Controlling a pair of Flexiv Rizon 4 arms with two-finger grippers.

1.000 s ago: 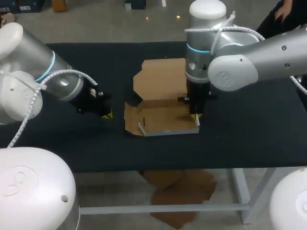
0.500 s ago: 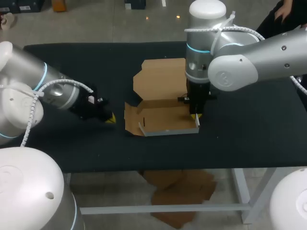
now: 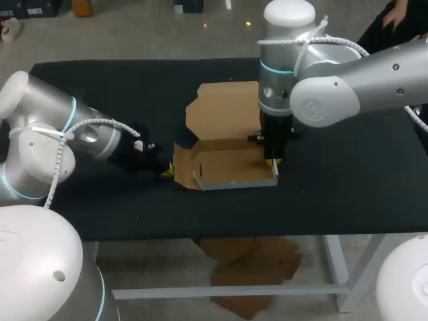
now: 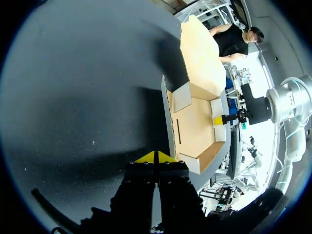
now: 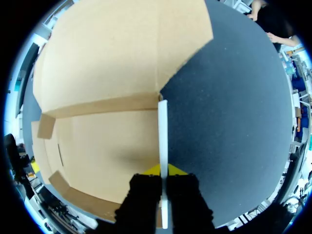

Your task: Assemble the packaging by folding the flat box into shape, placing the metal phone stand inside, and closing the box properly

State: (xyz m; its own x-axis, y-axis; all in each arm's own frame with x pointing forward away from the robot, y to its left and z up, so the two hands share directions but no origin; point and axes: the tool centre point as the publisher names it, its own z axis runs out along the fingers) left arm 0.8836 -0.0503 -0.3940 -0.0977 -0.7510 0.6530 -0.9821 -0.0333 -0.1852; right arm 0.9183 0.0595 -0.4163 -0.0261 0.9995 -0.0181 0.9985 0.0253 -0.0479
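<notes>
The table [image 3: 348,167] carries the box [image 3: 227,167] at its middle, half formed: the lid [image 3: 224,107] lies flat and open behind, the walls are partly up. It looks like light, thin cardboard, stiff across panels but bending easily at creases. Pushed unbraced, it would likely slide or buckle, so the best holds are wall edges near the folds. The right gripper [image 3: 273,162] pinches the right wall [image 5: 162,131] from both sides. The left gripper [image 3: 167,172], tips pressed together on nothing, sits just beside the box's left edge. No stand shows.
</notes>
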